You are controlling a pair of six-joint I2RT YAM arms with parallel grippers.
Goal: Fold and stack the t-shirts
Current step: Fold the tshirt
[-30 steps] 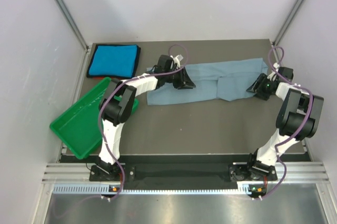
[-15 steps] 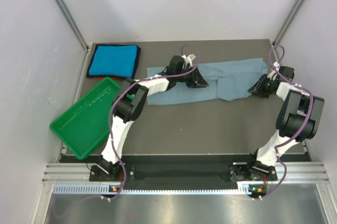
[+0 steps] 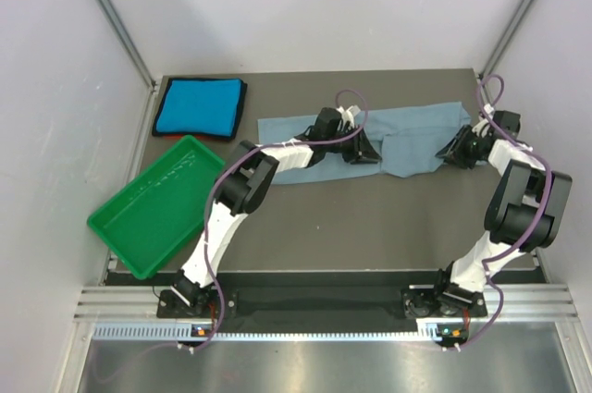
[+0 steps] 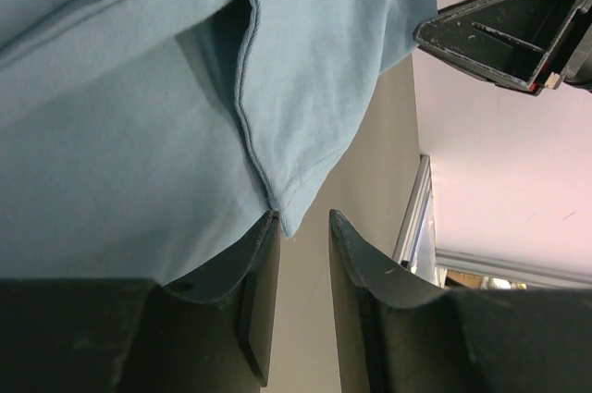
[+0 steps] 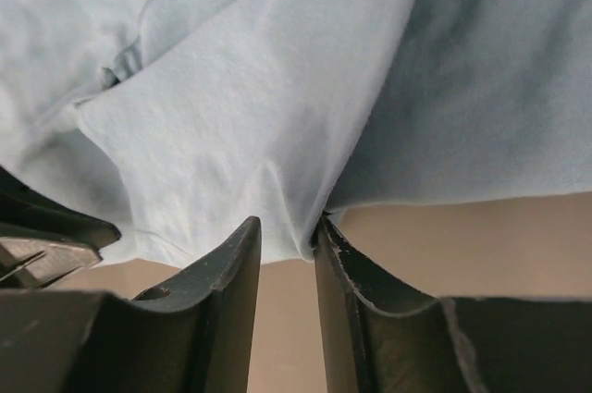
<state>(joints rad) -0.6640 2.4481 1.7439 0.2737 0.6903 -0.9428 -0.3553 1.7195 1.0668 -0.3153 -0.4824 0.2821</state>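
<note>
- Fingers first, from the overhead view: the left gripper [image 3: 363, 148] sits low on the middle of the grey-blue t-shirt [image 3: 412, 125] and the right gripper [image 3: 460, 151] at its right end. From up here I cannot tell how wide either one stands.
- Same view: the turquoise t-shirt [image 3: 199, 106] lies as a neat flat rectangle at the far left corner of the table [image 3: 370, 217], well apart from the arms. That one looks finished. A green tray [image 3: 153, 217] sits slanted just in front of it.
- Same view: the grey-blue one stretches as a long band across the far half of the table, its sides apparently turned in — half folded at best.
- Left wrist view: the fingers [image 4: 259, 264] stand narrow, with a hemmed corner of cloth dipping to the mouth of the gap. I cannot tell whether it is pinched or merely resting there.
- Right wrist view: the fingers [image 5: 231, 282] are drawn close, with a ridge of cloth running down between their tips — a grip, by the look of it.
- By my reckoning the band needs folding end to end, then stacking with the turquoise one.
</note>
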